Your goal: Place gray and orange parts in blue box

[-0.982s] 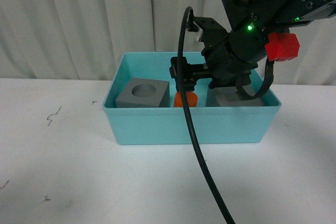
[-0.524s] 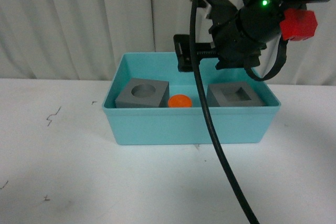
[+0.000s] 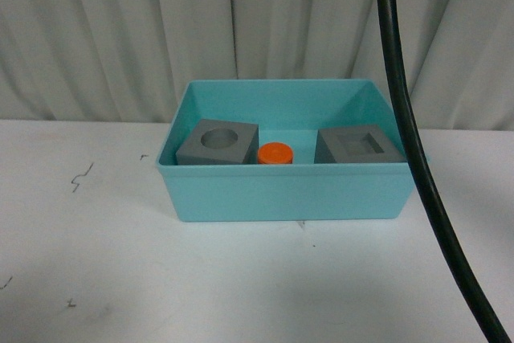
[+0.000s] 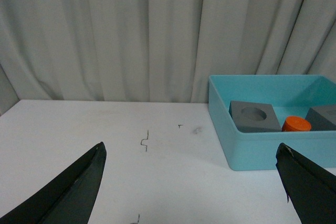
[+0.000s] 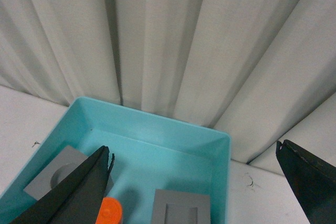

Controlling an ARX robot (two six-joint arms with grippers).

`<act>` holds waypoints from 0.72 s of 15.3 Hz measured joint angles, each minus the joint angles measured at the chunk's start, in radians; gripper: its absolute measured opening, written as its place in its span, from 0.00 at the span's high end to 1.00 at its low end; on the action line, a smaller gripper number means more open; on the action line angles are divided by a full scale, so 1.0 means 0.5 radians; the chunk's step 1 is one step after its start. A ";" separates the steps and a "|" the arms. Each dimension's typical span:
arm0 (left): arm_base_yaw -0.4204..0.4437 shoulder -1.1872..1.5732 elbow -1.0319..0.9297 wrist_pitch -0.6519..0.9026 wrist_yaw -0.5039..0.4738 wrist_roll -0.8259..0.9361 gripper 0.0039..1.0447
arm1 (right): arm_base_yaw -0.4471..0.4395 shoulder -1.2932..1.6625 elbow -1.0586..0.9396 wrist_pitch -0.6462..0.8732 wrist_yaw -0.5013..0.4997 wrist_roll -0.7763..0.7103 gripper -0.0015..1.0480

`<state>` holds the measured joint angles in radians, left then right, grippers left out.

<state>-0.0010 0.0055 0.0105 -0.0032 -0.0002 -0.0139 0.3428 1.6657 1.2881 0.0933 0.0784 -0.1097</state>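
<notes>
The blue box (image 3: 289,194) stands on the white table with all three parts inside. On its left side lies a gray cube with a round recess (image 3: 218,142), the orange cylinder (image 3: 275,153) is in the middle, and a gray cube with a square recess (image 3: 357,145) lies on the right. Neither gripper shows in the front view. My left gripper (image 4: 191,187) is open well above bare table, and the box (image 4: 252,153) is off to one side of it. My right gripper (image 5: 191,182) is open high above the box (image 5: 157,116), nothing between its fingers (image 5: 68,192).
A black cable (image 3: 401,118) hangs down across the right side of the front view, in front of the box. A pleated light curtain (image 3: 120,30) closes off the back of the table. Small dark marks (image 4: 145,141) dot the tabletop.
My right arm has lifted from inside the box, over the square-recess cube, up and out of the front view. Only its cable still shows. The parts stay put.
</notes>
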 joint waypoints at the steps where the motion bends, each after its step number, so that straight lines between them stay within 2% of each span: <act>1: 0.000 0.000 0.000 -0.001 0.001 0.000 0.06 | 0.054 -0.148 -0.121 0.029 0.034 -0.034 0.06; 2: 0.000 0.000 0.000 0.000 0.000 0.000 0.06 | 0.088 -0.241 -0.184 0.069 0.069 -0.065 0.06; 3: 0.000 0.000 0.000 0.000 0.001 0.000 0.06 | 0.099 -0.347 -0.336 0.440 0.298 -0.014 0.15; 4: 0.000 0.000 0.000 -0.001 -0.002 0.000 0.06 | 0.030 -0.513 -0.587 0.684 0.439 0.080 0.27; 6: 0.000 0.000 0.000 0.000 -0.001 0.000 0.06 | -0.188 -0.818 -1.067 0.881 0.406 0.165 0.51; 9: 0.000 0.000 0.000 0.000 -0.001 0.000 0.06 | -0.300 -1.108 -1.602 1.076 0.214 0.183 0.90; 10: 0.000 0.000 0.000 -0.001 -0.001 0.000 0.06 | -0.352 -1.194 -1.733 1.111 0.188 0.187 0.98; 11: 0.000 0.000 0.000 -0.001 0.001 0.000 0.06 | -0.407 -1.312 -1.889 1.146 0.143 0.190 0.98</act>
<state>-0.0010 0.0055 0.0105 -0.0036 0.0002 -0.0139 0.1390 1.0100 0.3435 0.6662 0.1501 -0.0147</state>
